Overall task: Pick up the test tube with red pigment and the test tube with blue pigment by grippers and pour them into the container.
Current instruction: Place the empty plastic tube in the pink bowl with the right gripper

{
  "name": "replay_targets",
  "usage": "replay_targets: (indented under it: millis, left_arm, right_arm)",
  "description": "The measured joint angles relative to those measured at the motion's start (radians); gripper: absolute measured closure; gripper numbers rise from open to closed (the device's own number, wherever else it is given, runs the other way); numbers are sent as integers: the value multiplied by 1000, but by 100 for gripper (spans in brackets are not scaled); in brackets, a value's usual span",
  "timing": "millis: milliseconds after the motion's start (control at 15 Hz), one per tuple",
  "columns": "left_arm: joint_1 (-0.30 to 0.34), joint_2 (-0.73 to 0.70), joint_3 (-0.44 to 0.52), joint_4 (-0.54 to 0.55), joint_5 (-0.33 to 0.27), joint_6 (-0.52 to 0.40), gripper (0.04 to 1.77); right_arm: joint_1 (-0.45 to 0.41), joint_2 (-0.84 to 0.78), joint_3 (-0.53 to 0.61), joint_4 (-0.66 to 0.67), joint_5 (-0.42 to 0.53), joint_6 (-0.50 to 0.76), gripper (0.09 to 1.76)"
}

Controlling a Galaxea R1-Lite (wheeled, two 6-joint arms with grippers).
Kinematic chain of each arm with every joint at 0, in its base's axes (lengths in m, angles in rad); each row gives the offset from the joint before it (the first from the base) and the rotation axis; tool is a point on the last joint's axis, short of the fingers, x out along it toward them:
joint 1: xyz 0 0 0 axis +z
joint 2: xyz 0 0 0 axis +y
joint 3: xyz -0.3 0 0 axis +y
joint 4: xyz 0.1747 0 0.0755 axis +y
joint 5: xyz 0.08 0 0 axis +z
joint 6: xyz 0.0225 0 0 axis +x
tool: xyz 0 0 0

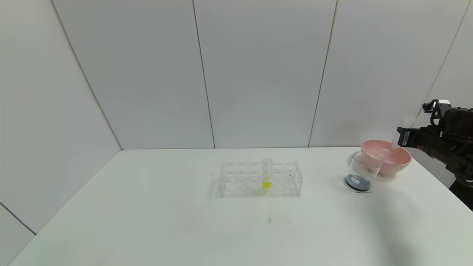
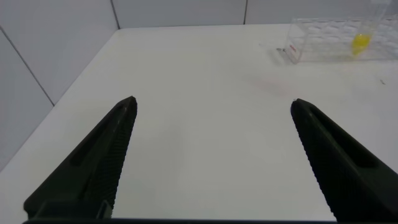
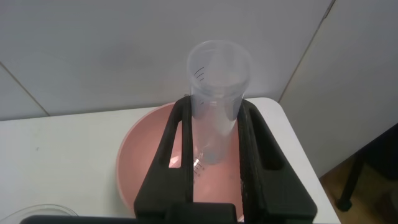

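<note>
Head view, worktop [image 1: 147, 221]: a white surface set against pale wall panels carried all the things in the scene.
Head view, tube rack [image 1: 261, 178]: a clear rack stood near the middle of the worktop; one tube with yellow liquid [image 1: 266, 178] stood upright in it, and the other holes were hard to tell apart through the clear plastic.
Head view, container [image 1: 360, 172]: the glass beaker stood on the worktop to the right of the rack, touching or just in front of the pink bowl [image 1: 390, 157]; a dark blue layer lay at its bottom.
Head view, right end effector [image 1: 401, 137]: it hung above the far right rim of the pink bowl, its arm cut off by the picture's edge. A clear test tube [image 1: 388, 147] slanted down from it toward the bowl and beaker; its outline was faint and no colour could be made out in it.
Head view, left arm: out of sight.
Left wrist view, left end effector [image 2: 211, 155]: the two black fingers were spread wide over bare worktop with nothing between them; the rack and the yellow tube appeared far off, cut by the picture's edge.
Right wrist view, right end effector [image 3: 216, 155]: the fingers were pressed against both sides of the clear test tube [image 3: 217, 93], pinching it over the pink bowl [image 3: 143, 162]. The tube looked empty, so which pigment it had carried could not be told. Only a sliver of the container's rim [image 3: 37, 213] showed at the picture's edge.
</note>
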Motion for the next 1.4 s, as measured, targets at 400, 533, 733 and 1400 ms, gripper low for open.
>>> replay_targets:
  millis: [400,533,733,1400]
  left_arm:
    - [0,0,0,0,0,0,5]
    - [0,0,0,0,0,0,5]
    - [0,0,0,0,0,0,5]
    - [0,0,0,0,0,0,5]
  right_arm:
    - [19,37,-12,0,-3,25,136]
    - [24,43,-20,-1,-30,24,119]
    - [30,48,-28,-1,-32,27,86]
    - [145,-124,130,1,-23,56,34]
